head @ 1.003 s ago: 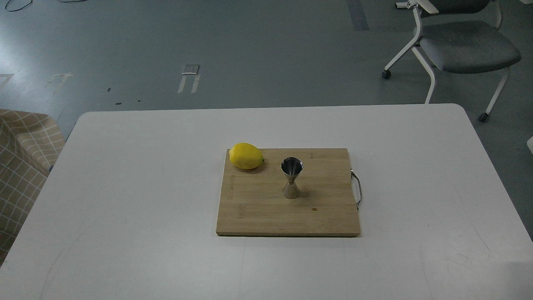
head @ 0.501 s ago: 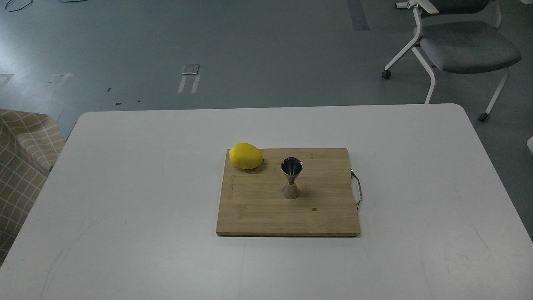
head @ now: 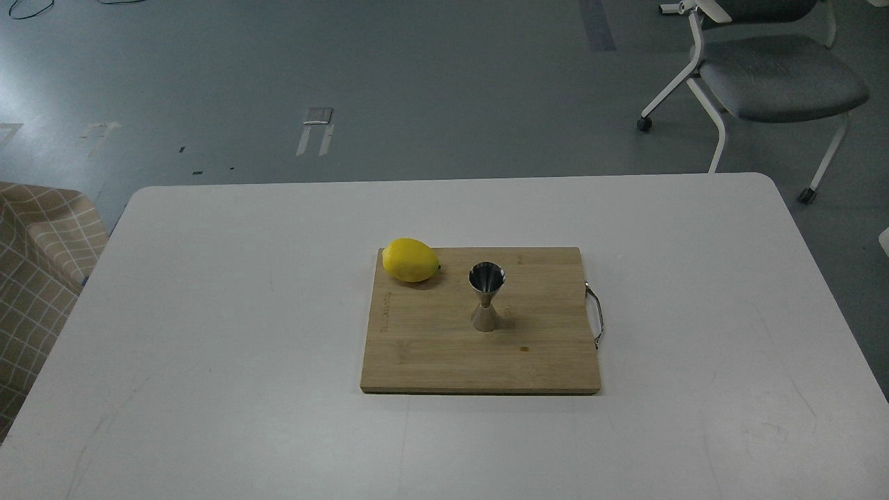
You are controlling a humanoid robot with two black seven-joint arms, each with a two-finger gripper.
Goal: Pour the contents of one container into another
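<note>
Table (head: pixel 208 312): white, rounded far corners, fills the lower part of the head view; faint scuffs on the near surface.
Board (head: pixel 430 354): wooden cutting board, lying flat at the middle of the table, long edges running left to right; a grain of bands runs across it.
Board handle (head: pixel 595 314): thin metal loop on the board's right edge, sticking out over the table.
Jigger (head: pixel 486 296): shiny steel, hourglass shape, standing upright near the centre of the board, a little toward the far edge. Wide mouth faces up; inside looks dark and reflective. Whether anything is in it, cannot tell. Base cone sits on the wood, small shadow to its right.
Lemon (head: pixel 411 260): yellow, lying on its side at the board's far left corner, well apart from the jigger, left and slightly behind it. Its left end reaches the board's edge.
Glass: the tumbler is not in the head view; its place cannot be told.
Left gripper: outside the head view, so whether its fingers are apart or together cannot be told.
Right gripper: likewise outside the view; same note.
Chair (head: pixel 771 76): grey seat, white frame on castors, on the floor beyond the table's far right corner.
Cloth (head: pixel 38 278): tan fabric with a white grid pattern, at the left edge beside the table.
Floor (head: pixel 417 83): grey, with tape marks and scuffs.
</note>
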